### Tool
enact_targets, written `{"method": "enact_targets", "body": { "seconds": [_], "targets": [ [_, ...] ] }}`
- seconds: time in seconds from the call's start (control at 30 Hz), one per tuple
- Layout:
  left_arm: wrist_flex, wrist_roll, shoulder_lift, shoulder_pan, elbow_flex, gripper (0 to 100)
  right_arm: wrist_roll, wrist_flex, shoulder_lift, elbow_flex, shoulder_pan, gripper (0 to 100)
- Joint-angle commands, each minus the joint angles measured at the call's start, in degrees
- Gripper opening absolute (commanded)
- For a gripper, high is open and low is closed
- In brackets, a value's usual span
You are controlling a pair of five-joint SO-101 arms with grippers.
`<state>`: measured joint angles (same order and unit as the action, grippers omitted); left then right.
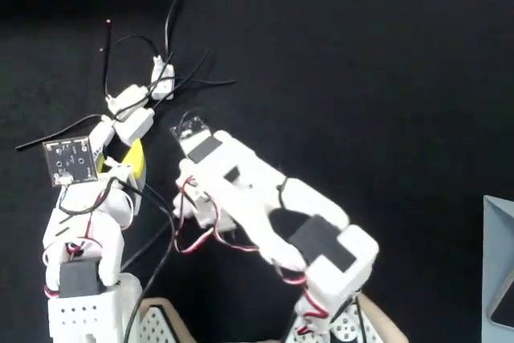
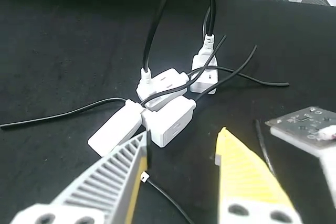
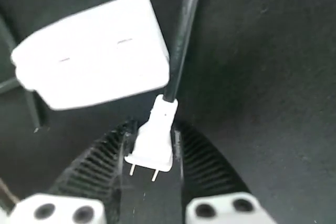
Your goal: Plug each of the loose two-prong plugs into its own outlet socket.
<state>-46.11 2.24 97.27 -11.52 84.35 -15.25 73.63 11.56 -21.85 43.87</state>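
A white two-prong plug [image 3: 154, 142] on a black cord is pinched between the dark fingers of my right gripper [image 3: 152, 156], its prongs pointing back toward the wrist. Just beyond it lies a white outlet block [image 3: 94, 56] with two slots facing up. My left gripper [image 2: 184, 137] stands open, one grey finger [image 2: 118, 169] and one yellow finger [image 2: 244, 174], just short of a cluster of white outlet blocks [image 2: 170, 121] and plugs with black cords. In the high view that cluster [image 1: 136, 122] lies ahead of the left gripper [image 1: 120, 146], with the right gripper [image 1: 189, 126] beside it.
Black cords [image 1: 197, 82] loop and cross over the black table around the cluster. A further white plug piece [image 1: 163, 82] lies at the far side. The right arm's body [image 1: 265, 206] slants across the middle. A grey box [image 1: 499, 263] stands at the right edge.
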Motion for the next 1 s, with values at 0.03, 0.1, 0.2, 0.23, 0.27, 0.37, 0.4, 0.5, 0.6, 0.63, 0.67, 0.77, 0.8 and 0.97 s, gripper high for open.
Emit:
{"method": "enact_targets", "body": {
  "seconds": [0.03,0.1,0.2,0.23,0.27,0.37,0.4,0.5,0.6,0.63,0.67,0.77,0.8,0.97],
  "targets": [
    [-0.18,0.18,0.62,-0.66,-0.48,21,2.81,2.11,-11.3,0.4,-3.96,1.2],
    [-0.18,0.18,0.62,-0.66,-0.48,21,6.51,1.58,-15.6,-1.1,-6.68,1.2],
    [-0.18,0.18,0.62,-0.66,-0.48,21,9.58,0.97,-20.18,-3.56,-9.32,1.7],
    [-0.18,0.18,0.62,-0.66,-0.48,21,9.76,1.58,-21.23,-4.44,-9.67,3.8],
    [-0.18,0.18,0.62,-0.66,-0.48,21,9.58,2.46,-22.02,-5.14,-9.85,7.4],
    [-0.18,0.18,0.62,-0.66,-0.48,21,9.85,6.15,-23.78,-6.46,-9.85,18.8],
    [-0.18,0.18,0.62,-0.66,-0.48,21,9.85,6.95,-24.13,-6.46,-9.76,19.7],
    [-0.18,0.18,0.62,-0.66,-0.48,21,9.93,7.74,-25.71,-6.73,-9.58,17.2],
    [-0.18,0.18,0.62,-0.66,-0.48,21,9.93,7.65,-25.98,-6.9,-9.58,13.8],
    [-0.18,0.18,0.62,-0.66,-0.48,21,9.93,7.56,-25.89,-7.43,-9.58,13.7],
    [-0.18,0.18,0.62,-0.66,-0.48,21,9.93,7.38,-25.54,-8.22,-9.58,14.2],
    [-0.18,0.18,0.62,-0.66,-0.48,21,10.02,5.71,-23.52,-10.68,-8.7,15.2],
    [-0.18,0.09,0.62,-0.66,-0.48,21,10.02,4.66,-22.64,-11.74,-8.44,15.0],
    [0.18,0.53,0.62,-5.49,-1.1,21,12.31,-0.09,-18.42,-14.64,-8.62,14.9]
  ]
}}
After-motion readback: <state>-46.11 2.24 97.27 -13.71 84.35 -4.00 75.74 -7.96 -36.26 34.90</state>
